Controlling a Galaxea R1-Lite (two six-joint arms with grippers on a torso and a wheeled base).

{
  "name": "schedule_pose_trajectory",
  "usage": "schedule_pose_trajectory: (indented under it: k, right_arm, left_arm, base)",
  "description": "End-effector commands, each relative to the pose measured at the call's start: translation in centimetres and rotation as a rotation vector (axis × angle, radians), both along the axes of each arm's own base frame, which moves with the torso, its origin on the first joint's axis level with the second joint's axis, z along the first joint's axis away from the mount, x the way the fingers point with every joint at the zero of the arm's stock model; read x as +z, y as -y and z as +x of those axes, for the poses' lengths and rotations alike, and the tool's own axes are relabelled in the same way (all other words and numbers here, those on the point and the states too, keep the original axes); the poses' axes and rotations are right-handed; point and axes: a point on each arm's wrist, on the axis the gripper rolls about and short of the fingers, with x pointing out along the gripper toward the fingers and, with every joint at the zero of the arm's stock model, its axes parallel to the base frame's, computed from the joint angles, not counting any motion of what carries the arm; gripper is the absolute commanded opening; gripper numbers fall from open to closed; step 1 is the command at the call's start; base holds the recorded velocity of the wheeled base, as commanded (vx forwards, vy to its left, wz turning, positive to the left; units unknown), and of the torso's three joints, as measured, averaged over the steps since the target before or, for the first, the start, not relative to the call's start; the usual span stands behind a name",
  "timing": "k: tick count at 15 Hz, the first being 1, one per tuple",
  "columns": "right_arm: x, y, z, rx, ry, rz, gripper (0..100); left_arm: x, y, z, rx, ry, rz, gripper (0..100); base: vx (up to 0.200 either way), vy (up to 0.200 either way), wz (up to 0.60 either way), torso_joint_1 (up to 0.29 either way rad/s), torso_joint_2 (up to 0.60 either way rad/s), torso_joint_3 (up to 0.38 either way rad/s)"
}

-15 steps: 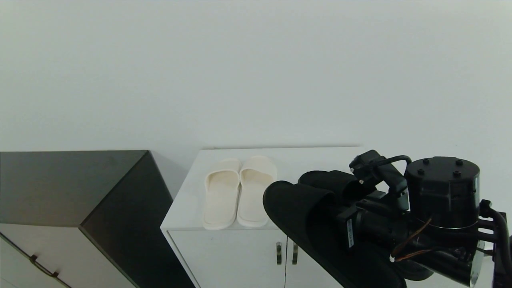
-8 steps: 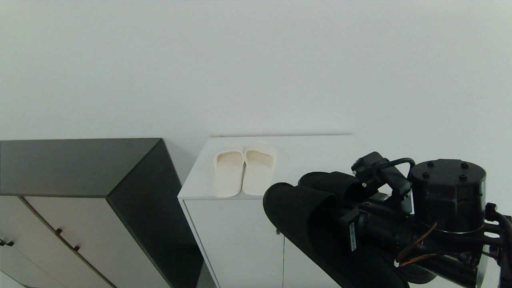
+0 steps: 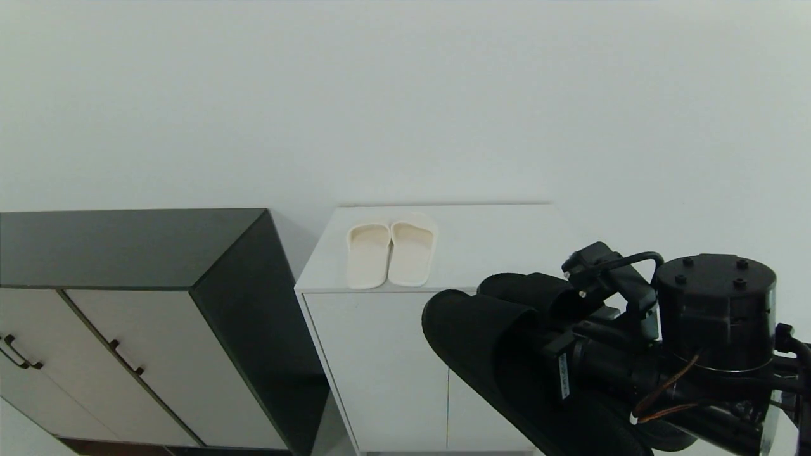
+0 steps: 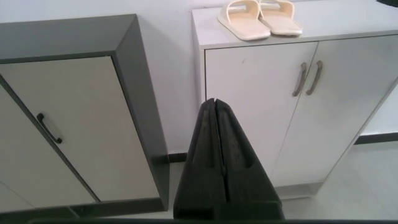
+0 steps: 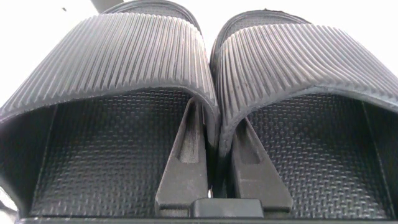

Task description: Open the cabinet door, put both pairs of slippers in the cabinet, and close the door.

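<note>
A pair of black slippers (image 3: 481,335) hangs in front of the white cabinet (image 3: 380,354), held side by side. My right gripper (image 3: 538,335) is shut on the black slippers, its fingers (image 5: 186,155) pinching the two adjoining straps (image 5: 214,93). A pair of white slippers (image 3: 391,253) lies on the cabinet's top near its left edge, also seen as white slippers (image 4: 260,12) from the left wrist. Both cabinet doors (image 4: 308,78) are closed, their handles meeting at the middle. My left gripper (image 4: 216,102) is shut and empty, low in front of the cabinet's left side.
A dark cabinet (image 3: 127,247) with pale doors and dark handles stands right next to the white cabinet on its left. A bare white wall runs behind both. Pale floor (image 4: 367,180) lies in front of the white cabinet.
The head view has shifted: both cabinets now look farther off, with more of their fronts showing. The right gripper keeps the black slippers in much the same place.
</note>
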Motion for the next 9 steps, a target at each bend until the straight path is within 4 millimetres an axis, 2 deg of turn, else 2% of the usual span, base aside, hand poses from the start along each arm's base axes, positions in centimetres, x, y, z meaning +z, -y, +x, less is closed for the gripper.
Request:
schedule_pose_trajectory:
  k: [1,9]
  right_arm:
    - [-0.06,-0.02,-0.06,0.003,-0.001,-0.002,0]
    - [-0.25,0.11,-0.13,0.002,-0.007,-0.005,0]
  left_arm:
    - [0.00,0.00,0.01,0.000,-0.002,0.000,0]
    - [0.00,0.00,0.01,0.001,-0.002,-0.002,0]
  base:
    - [0.000,0.000,0.00,0.000,0.00,0.000]
    - [0.000,0.000,0.00,0.000,0.00,0.000]
